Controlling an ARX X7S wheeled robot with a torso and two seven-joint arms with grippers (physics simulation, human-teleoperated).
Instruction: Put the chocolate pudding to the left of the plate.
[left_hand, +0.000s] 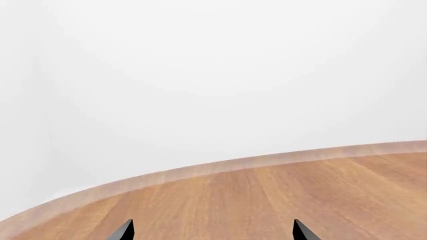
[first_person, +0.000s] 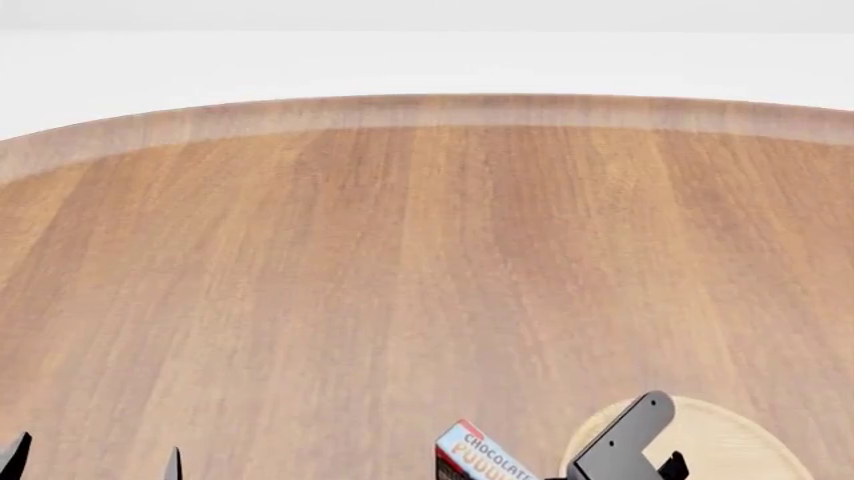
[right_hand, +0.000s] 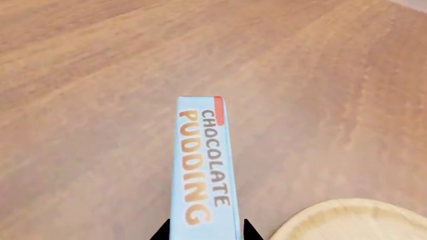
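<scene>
We see a round wooden worktop (first_person: 400, 260) with a paler rim curving along its far edge, and the action sits right at the near edge, toward the right. There our right gripper (right_hand: 205, 231) is closed on the chocolate pudding (right_hand: 203, 165): in the right wrist view its two dark fingertips press against either side of the narrow box, whose light blue face with orange and brown lettering points toward the camera. From the head view the chocolate pudding (first_person: 470, 455) sits just beside the plate (first_person: 727, 435), on the plate's left, with the dark arm of the right gripper crossing in front of the plate's rim. We cannot tell whether the box is resting on the wood or lifted off it. Our left gripper (left_hand: 212, 231) is at the near left edge, its fingertips spread apart with only bare wood between them.
</scene>
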